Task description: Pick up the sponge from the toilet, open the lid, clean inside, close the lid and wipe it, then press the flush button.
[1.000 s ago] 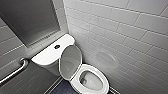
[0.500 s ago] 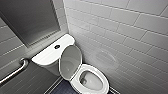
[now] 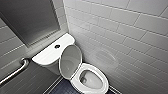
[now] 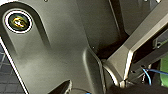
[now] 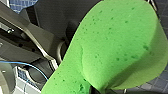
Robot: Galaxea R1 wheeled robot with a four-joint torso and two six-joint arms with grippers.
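Right gripper [image 5: 98, 89]: clamped on the sponge [image 5: 117, 45], above the dark tiled floor [image 5: 160, 83]. Left gripper: state cannot be told.

Toilet [image 3: 76, 80]: bowl [image 3: 90, 80] at 6 o'clock in the head view, uncovered. Lid [image 3: 70, 61]: raised, at 10 o'clock from the bowl, beside the tank [image 3: 47, 56]. Flush button [image 3: 57, 46]: centre of tank top, at 11 o'clock from the lid. Grab rail [image 3: 15, 71]: at 9 o'clock from the lid.
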